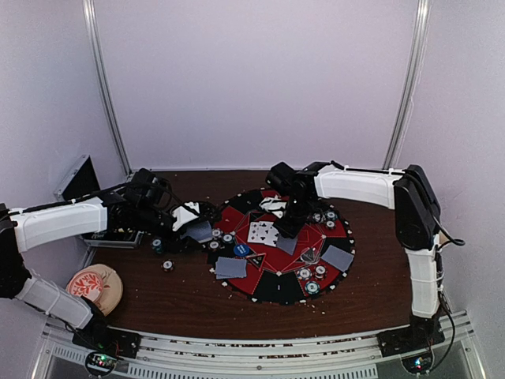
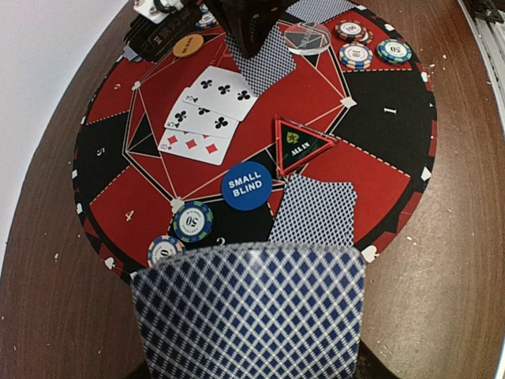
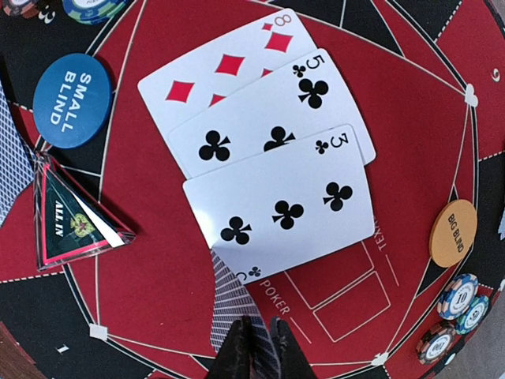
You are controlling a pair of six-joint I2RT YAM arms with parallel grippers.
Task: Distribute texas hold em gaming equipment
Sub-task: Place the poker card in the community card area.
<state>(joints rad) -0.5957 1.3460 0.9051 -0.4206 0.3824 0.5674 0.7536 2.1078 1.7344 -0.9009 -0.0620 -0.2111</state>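
Fanned cards (image 3: pixel 260 150): long axes approx parallel

Looks like glossy paper on the cards (image 3: pixel 276 197), matt print on the mat (image 3: pixel 355 103), clear shiny plastic triangle marker (image 3: pixel 75 217), wood-grain surface (image 2: pixel 458 300).

We saw the blurred blue-backed card (image 2: pixel 248 312) cut off by the left wrist view's bottom edge, the eight of diamonds (image 3: pixel 217 75) largely covered by the five of clubs (image 3: pixel 264 118), and a face-down card (image 3: pixel 233 304) slightly overlapping the corner of the three of clubs (image 3: pixel 280 205)
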